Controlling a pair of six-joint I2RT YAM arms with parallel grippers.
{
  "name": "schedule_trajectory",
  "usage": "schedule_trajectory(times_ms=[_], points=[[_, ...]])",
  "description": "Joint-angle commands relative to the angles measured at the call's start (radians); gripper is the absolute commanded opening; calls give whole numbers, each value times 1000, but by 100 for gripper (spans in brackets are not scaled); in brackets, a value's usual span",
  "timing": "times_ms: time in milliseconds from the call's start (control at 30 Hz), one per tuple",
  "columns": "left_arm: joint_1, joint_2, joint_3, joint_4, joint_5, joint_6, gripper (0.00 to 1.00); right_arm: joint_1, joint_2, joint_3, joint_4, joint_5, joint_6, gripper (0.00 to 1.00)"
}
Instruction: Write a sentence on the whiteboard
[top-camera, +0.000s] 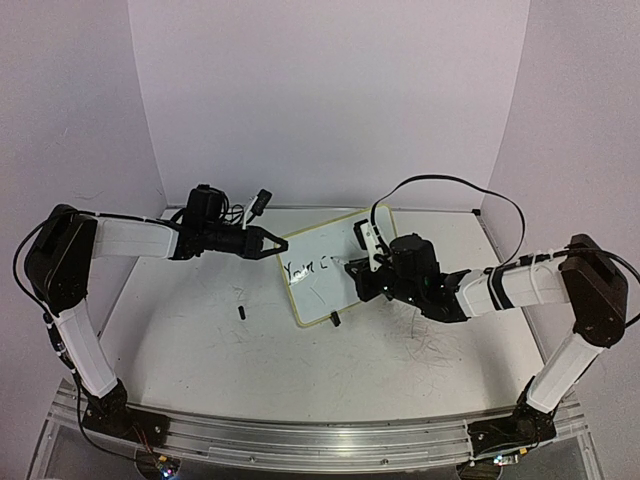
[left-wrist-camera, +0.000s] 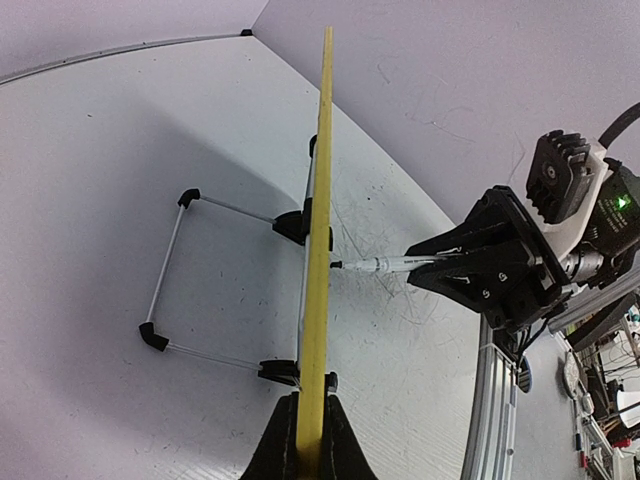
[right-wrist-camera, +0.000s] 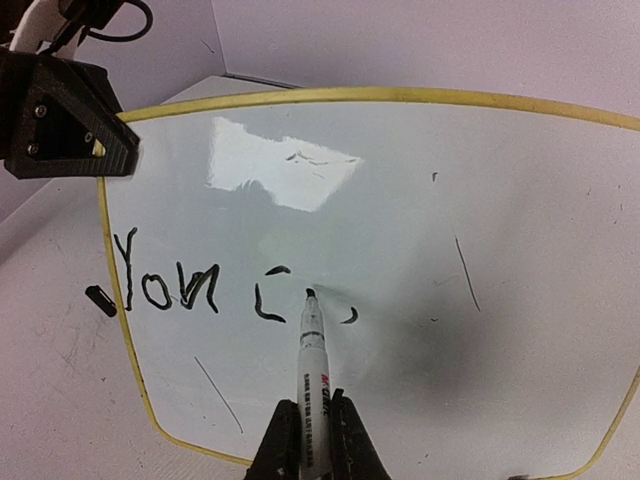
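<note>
**A:** Where is the whiteboard (top-camera: 322, 295)?

**B:** In the overhead view it is at the middle of the frame, on the table (top-camera: 200, 345), leaning back, with its written face turned toward the lower right. In the left wrist view it shows edge-on, a yellow rim running straight up the centre. Two black feet (left-wrist-camera: 290, 226) sit at its base, and a wire stand (left-wrist-camera: 165, 282) reaches out to the left behind it.

**A:** What is the left gripper (top-camera: 281, 243) doing?

**B:** Its fingers are pressed onto the board's rim, pinching the yellow edge at the bottom centre of its own camera view. From the right wrist it is the black block at the upper left, on the board's corner.

**A:** And the right gripper (right-wrist-camera: 310, 448)?

**B:** It is clamped tight around a marker (right-wrist-camera: 312, 352), which rises from the bottom centre of that view. The black tip touches the white surface.

**A:** How far along is the sentence (right-wrist-camera: 165, 288)?

**B:** "You" is written at the left of the board. To its right are a few loose black strokes, a curve and two short dashes, and the tip rests among them. I cannot read those as a letter.

**A:** Any other marks?

**B:** There are faint grey strokes (right-wrist-camera: 467, 275) at the right and lower left of the board. A small black piece (top-camera: 241, 312) lies on the table just left of it. I cannot tell what it is.
</note>
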Motion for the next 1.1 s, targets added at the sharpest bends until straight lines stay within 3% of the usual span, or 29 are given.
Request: schedule_trajectory(times_ms=[0, 1067], points=[[8, -40, -15, -41, -13, 22, 0, 4, 9, 39, 37, 23, 2, 0], [8, -33, -13, -42, -10, 22, 0, 13, 37, 48, -12, -3, -10, 0]])
